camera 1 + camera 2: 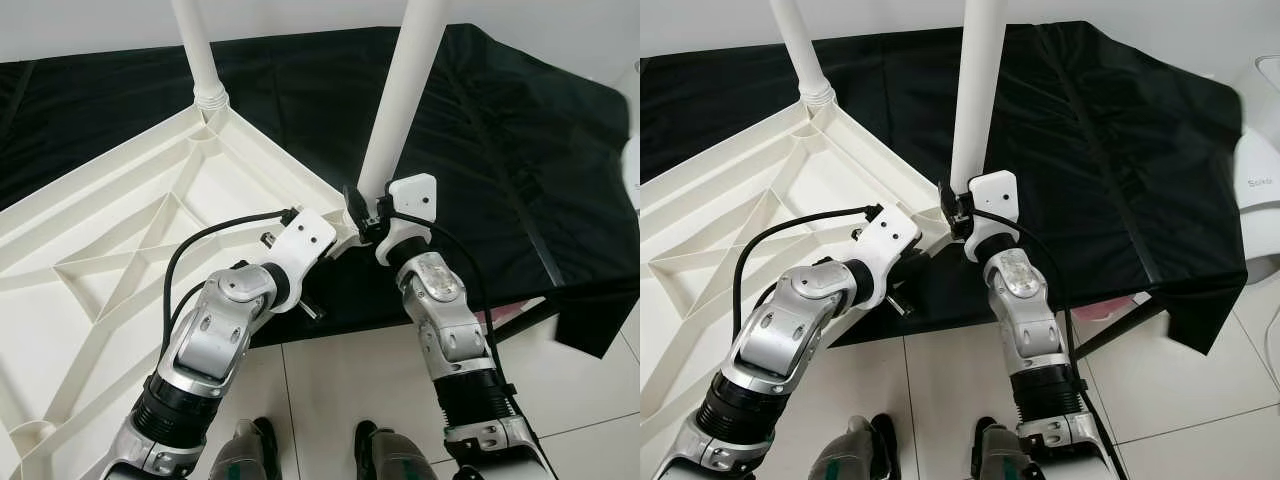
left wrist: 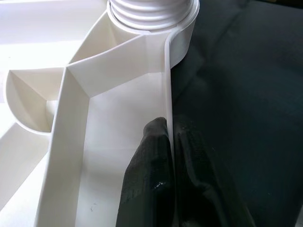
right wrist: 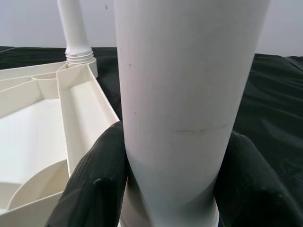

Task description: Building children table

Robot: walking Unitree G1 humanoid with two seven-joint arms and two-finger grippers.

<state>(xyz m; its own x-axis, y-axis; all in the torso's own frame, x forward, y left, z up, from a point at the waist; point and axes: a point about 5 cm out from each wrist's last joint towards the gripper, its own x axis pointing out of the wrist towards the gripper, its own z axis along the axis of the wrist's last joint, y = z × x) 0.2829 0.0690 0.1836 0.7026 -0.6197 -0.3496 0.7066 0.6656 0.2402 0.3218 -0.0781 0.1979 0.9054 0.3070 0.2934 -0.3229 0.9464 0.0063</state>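
Feet of the robot stand at the bottom centre of the frame, on the tiled floor. Above them, both silver arms reach up to an upturned white plastic tabletop that fills the left half of the frame; its underside faces up, crossed by raised ribs in a lattice, and it lies on a black cloth that covers the upper right.

Left claw: fingers nearly together, pinching the thin rim wall of the tabletop, one finger inside and one outside, just below a ribbed corner socket.

Right claw: fingers spread wide around the near leg, pressing it on both sides close to its base at the tabletop's corner.

Near leg: smooth white tube, long axis almost upright, leaning slightly right toward the top of the frame. Far leg: same form, seated in the rear corner socket at upper left, also pointing up.
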